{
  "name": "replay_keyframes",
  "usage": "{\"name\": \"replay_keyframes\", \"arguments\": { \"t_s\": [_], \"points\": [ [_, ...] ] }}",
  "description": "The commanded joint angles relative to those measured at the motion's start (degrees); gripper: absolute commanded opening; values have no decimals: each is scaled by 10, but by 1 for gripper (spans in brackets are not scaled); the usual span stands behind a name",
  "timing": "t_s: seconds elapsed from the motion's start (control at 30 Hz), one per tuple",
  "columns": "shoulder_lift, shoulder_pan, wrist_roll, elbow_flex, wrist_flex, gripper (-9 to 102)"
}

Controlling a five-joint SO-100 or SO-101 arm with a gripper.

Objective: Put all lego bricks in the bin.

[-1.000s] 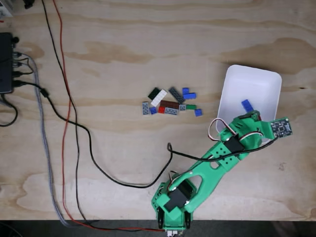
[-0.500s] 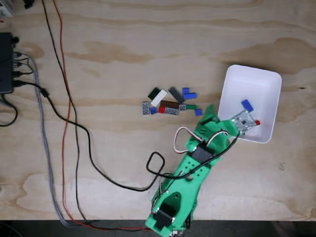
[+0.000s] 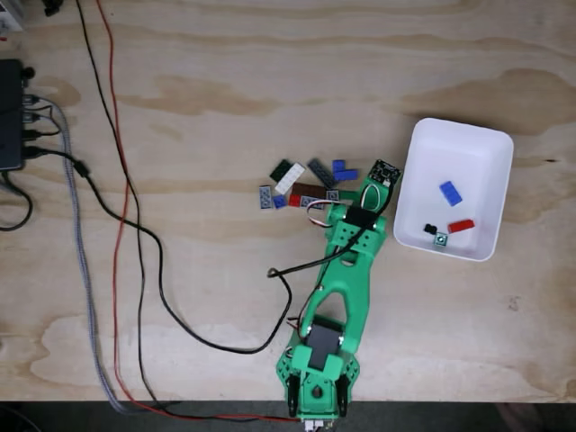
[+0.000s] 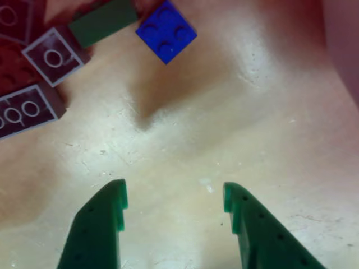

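Several lego bricks [image 3: 301, 184] lie in a loose pile at the table's middle in the fixed view. The white bin [image 3: 486, 148] stands to their right, holding a blue brick [image 3: 451, 192], a red brick [image 3: 461, 226], a black brick [image 3: 430, 229] and a small grey piece [image 3: 440, 239]. My green arm [image 3: 346, 270] reaches up from the front edge, its head between pile and bin. In the other view my gripper [image 4: 174, 196] is open above bare wood. A blue square brick [image 4: 166, 31], a green brick [image 4: 102, 21] and grey bricks [image 4: 53, 56] lie ahead of it.
Black and red cables [image 3: 135, 243] run down the left half of the plywood table from its top edge, and another black cable runs from a black box [image 3: 11, 112] at the left edge. A black wire loops beside the arm [image 3: 279, 288]. The arm's small circuit board [image 3: 384, 171] sits close to the bin's left wall.
The arm has swung left, from over the bin's near edge to the gap between pile and bin. The red, black and grey pieces in the bin now show.
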Motion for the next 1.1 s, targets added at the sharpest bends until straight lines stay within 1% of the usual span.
{"name": "replay_keyframes", "arguments": {
  "t_s": [0.0, 0.13, 0.27, 0.4, 0.5, 0.73, 1.07],
  "points": [
    [-81, 4, -30, -74, -22, 19],
    [-116, 18, -74, -130, -49, 17],
    [-134, 23, -99, -168, -83, 18],
    [-149, 20, -116, -205, -84, 17],
    [-153, 13, -123, -201, -91, 15],
    [-156, -2, -134, -189, -78, 17],
    [-190, -4, -160, -200, -79, 13]
  ]
}}
